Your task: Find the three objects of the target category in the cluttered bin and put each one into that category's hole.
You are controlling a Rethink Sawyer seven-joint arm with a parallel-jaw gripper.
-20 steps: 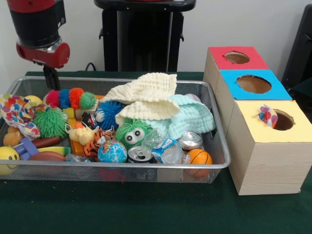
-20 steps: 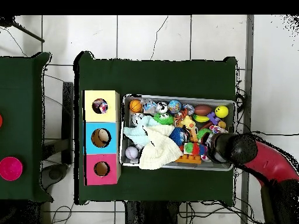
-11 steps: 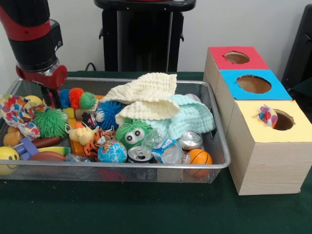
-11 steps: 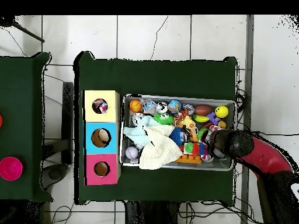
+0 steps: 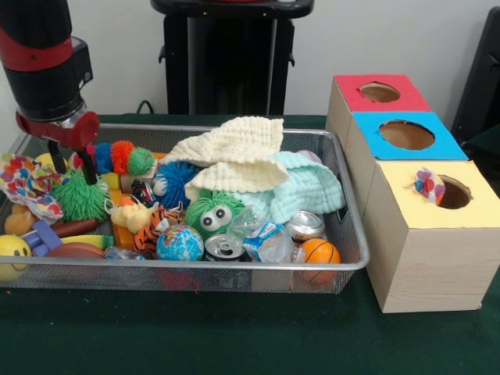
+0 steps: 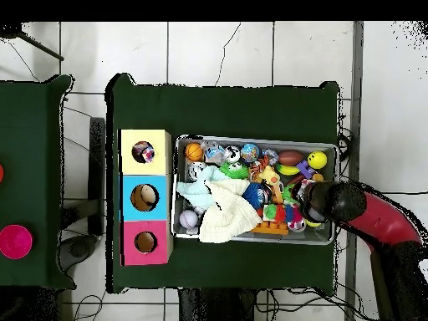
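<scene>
1. The bin point(image 5: 344, 262) is seen on the green table point(image 5: 234, 336), packed with toys, cans and cloths.
2. A green spiky ball point(image 5: 80, 195) is found at the bin's left end in the front view, just beside a multicoloured fuzzy caterpillar point(image 5: 117, 156) and a spotted cloth point(image 5: 27, 181).
3. The gripper point(image 5: 74, 160) is lowered over that end, its fingers point(image 5: 87, 166) placed between the caterpillar and the spiky ball; they are apart, and nothing is seen held.
4. In the overhead view the arm point(image 6: 368, 219) is shown reaching in over the bin's right end.
5. Near the bin's middle, a cream cloth point(image 5: 234, 152) is draped over a pale blue cloth point(image 5: 308, 191), with a blue spiky ball point(image 5: 173, 181) just beside them.
6. Along the front edge a green googly-eyed ball point(image 5: 212, 215), a globe ball point(image 5: 180, 244), a tiger toy point(image 5: 156, 226), two cans point(image 5: 225, 248), a crumpled plastic bottle point(image 5: 262, 234) and a small basketball point(image 5: 320, 251) are packed together.
7. A yellow smiley ball point(image 5: 12, 251) is seen at the front left corner.
8. Beside the bin three boxes are lined up, touching: red point(image 5: 375, 98), blue point(image 5: 406, 137) and yellow point(image 5: 437, 211), each with a round hole.
9. A spotted item point(image 5: 430, 186) is seen sticking out of the yellow box's hole.
</scene>
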